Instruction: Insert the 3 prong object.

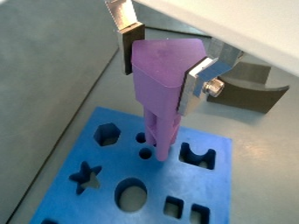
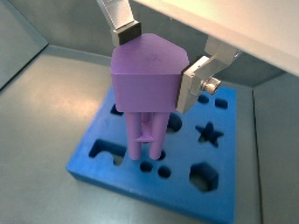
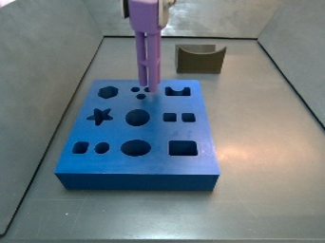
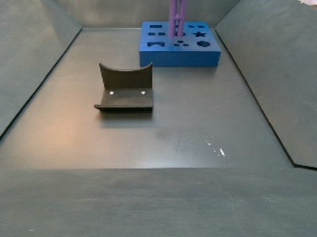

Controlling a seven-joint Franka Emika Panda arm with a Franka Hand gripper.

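The 3 prong object [image 1: 158, 87] is a tall lilac piece with parallel rods pointing down. My gripper [image 1: 163, 66] is shut on its wide top end and holds it upright, which also shows in a wrist view [image 2: 146, 96]. The rod tips reach the top face of the blue block [image 1: 105, 188] beside the cluster of small round holes. I cannot tell whether the tips have entered them. In a side view the piece [image 3: 146, 47] stands over the far part of the block [image 3: 152, 161], and the gripper [image 3: 143, 8] is cut off at the frame's top edge.
The blue block [image 4: 180, 54] has several shaped holes: star, hexagon, circles, squares, arch. A brown curved block [image 3: 200, 59] lies on the grey floor apart from it, also seen in a side view [image 4: 124, 90]. Grey walls enclose the floor.
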